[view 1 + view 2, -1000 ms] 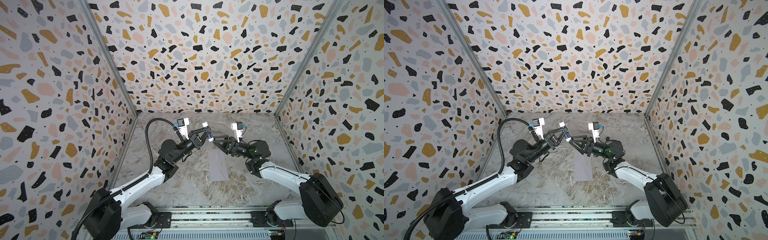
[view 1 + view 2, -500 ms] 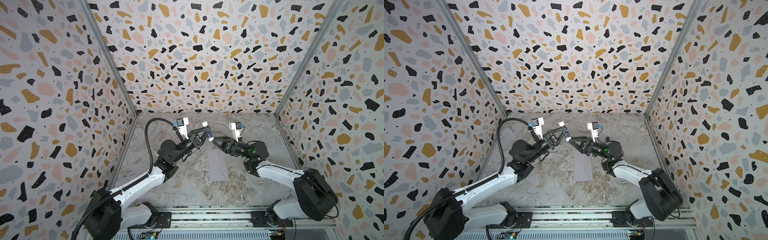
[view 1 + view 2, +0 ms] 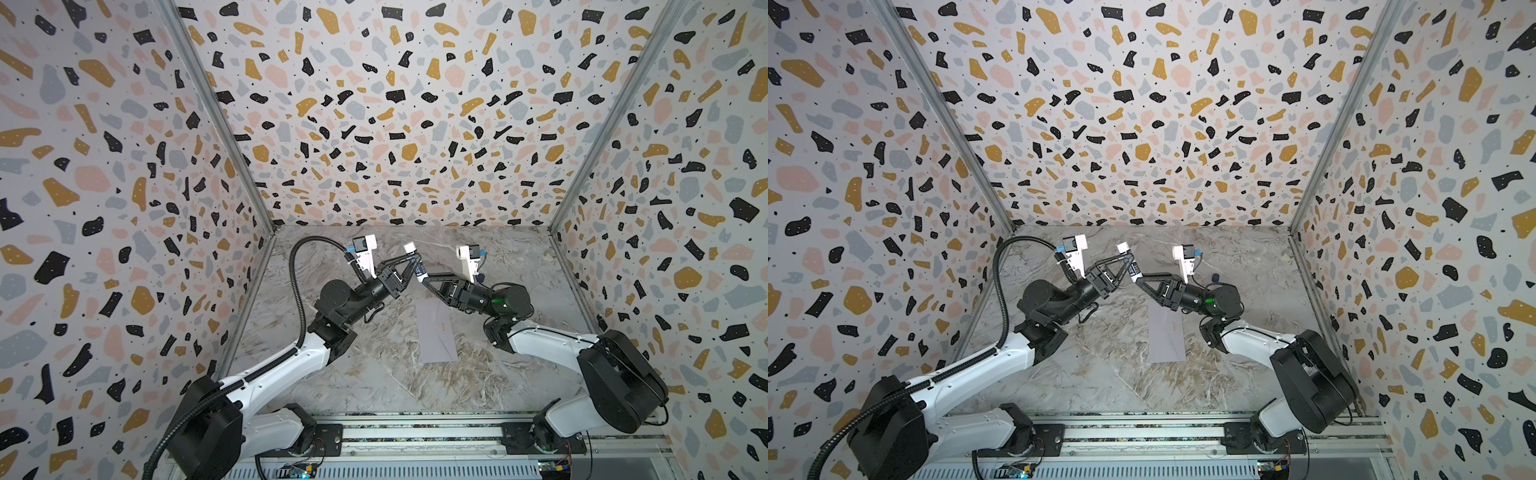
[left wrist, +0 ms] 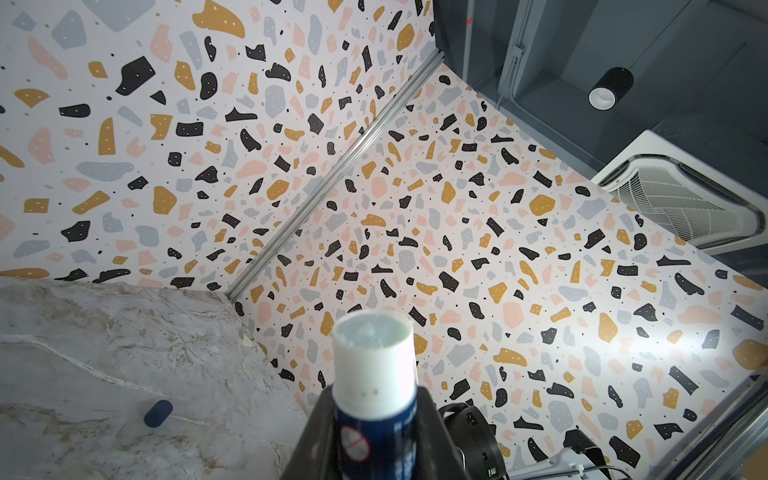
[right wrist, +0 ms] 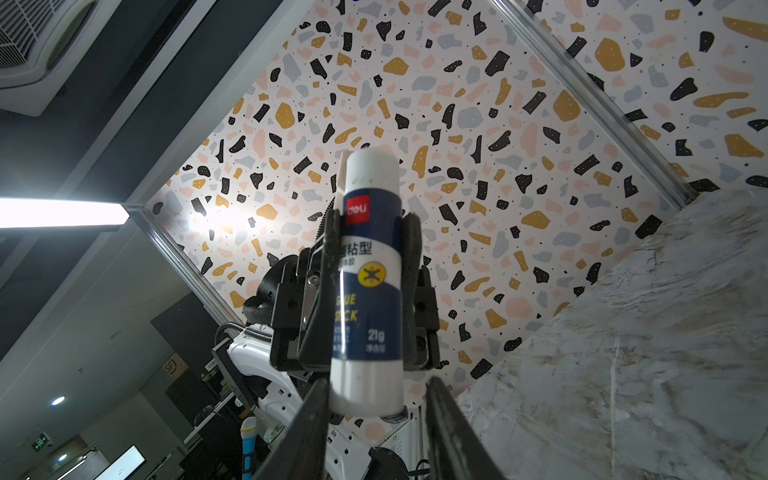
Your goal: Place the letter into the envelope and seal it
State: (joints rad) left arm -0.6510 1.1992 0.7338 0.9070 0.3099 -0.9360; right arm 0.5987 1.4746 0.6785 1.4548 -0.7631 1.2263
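Observation:
The lavender-grey envelope [image 3: 436,332] [image 3: 1167,337] lies flat on the marble table, flap side up. No letter shows in any view. My left gripper [image 3: 414,261] [image 3: 1128,261] [image 4: 374,401] is raised above the table's far half, shut on an uncapped blue-and-white glue stick [image 3: 411,251] [image 4: 373,365] [image 5: 370,270] that points up. My right gripper [image 3: 424,277] [image 3: 1138,281] [image 5: 376,386] is open, its jaws straddling the stick's white bottom end. One finger touches the stick and the other stands a little off it.
A small dark blue cap [image 4: 158,413] [image 3: 1214,276] lies on the table behind the right arm. Terrazzo-patterned walls [image 3: 395,124] close in three sides. The arm bases sit on a rail [image 3: 415,436] at the front edge.
My right gripper has moved left up to the bottom end of the glue stick and its jaws have narrowed around it. The left gripper and the envelope have stayed put.

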